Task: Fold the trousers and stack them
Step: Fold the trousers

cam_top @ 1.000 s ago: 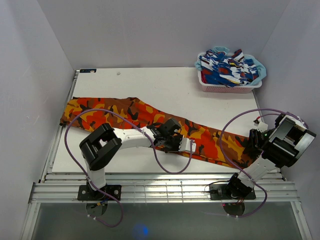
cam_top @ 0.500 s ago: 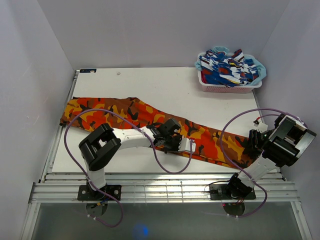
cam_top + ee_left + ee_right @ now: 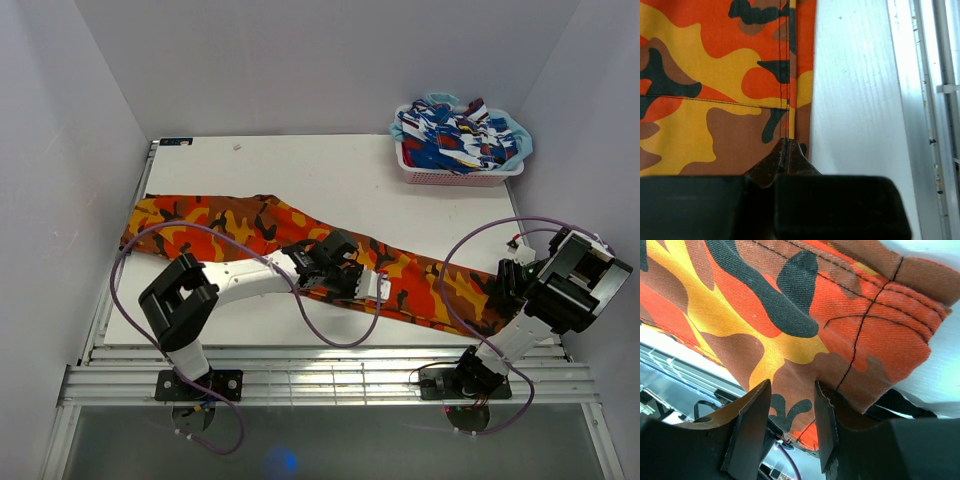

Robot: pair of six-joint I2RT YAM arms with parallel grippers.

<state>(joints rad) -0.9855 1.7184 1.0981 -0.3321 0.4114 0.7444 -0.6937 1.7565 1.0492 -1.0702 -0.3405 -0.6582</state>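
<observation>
The long, soft fabric trousers (image 3: 230, 225), printed in orange, red and yellow camouflage with dark blotches, lie stretched out as one strip across the white table (image 3: 330, 170). The strip runs from the far left to the near right corner. No crosswise fold is visible. Whether the two legs already lie one on the other cannot be told from above. The left gripper (image 3: 785, 148) is rising above the near seam edge, about midway along the strip. Its fingertips are closed tip to tip above the stitched seam, but the cloth there looks flat, so a pinch cannot be confirmed. The right gripper (image 3: 791, 392) is at the near right end, fingers on either side of the stitched end with cloth filling the gap, which is judged to be a grasp. A pink plastic basket (image 3: 455, 177) holding blue, white and red printed cloth (image 3: 455, 135) stands at the far right corner, well apart from the strip. Judged progress is early: the holds are being taken, and every fold and the stacking remain to be done.
</observation>
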